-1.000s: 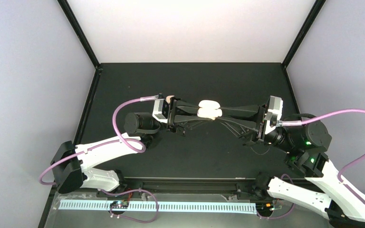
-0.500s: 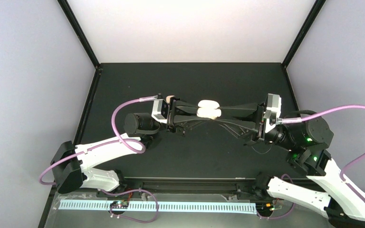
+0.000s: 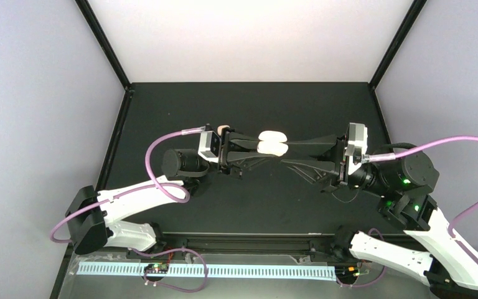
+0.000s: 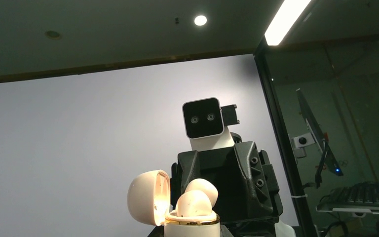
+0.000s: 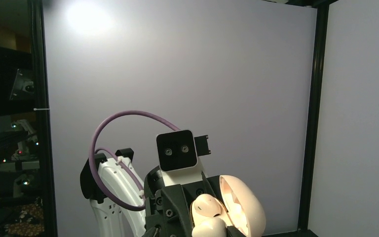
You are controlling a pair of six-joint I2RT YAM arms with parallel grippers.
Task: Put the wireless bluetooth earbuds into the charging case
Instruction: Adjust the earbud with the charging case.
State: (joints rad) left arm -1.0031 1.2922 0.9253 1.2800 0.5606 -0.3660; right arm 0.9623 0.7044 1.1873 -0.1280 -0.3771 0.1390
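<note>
The cream charging case (image 3: pixel 272 143) is held above the black table between both grippers, its lid (image 4: pixel 148 197) hinged open. My left gripper (image 3: pixel 260 144) is shut on the case base (image 4: pixel 192 228). One earbud (image 4: pixel 193 203) sits in the case and a second earbud (image 4: pixel 206 186) shows just behind it. In the right wrist view the upper earbud (image 5: pixel 208 206) lies beside the open lid (image 5: pixel 244 205). My right gripper (image 3: pixel 285 148) is open around the lower earbud (image 5: pixel 209 228) at the case mouth. A small pale-pink piece (image 3: pixel 223 129), seemingly another earbud, lies by the left wrist.
The black table (image 3: pixel 249 99) is enclosed by white walls with black frame posts (image 3: pixel 103 43). Purple cables (image 3: pixel 162 140) loop from both wrists. The two grippers face each other head-on, each wrist camera (image 4: pixel 203 118) looking at the other.
The right arm has swung slightly and its gripper has pushed a little left toward the case. The case and left gripper have shifted slightly left and away.
</note>
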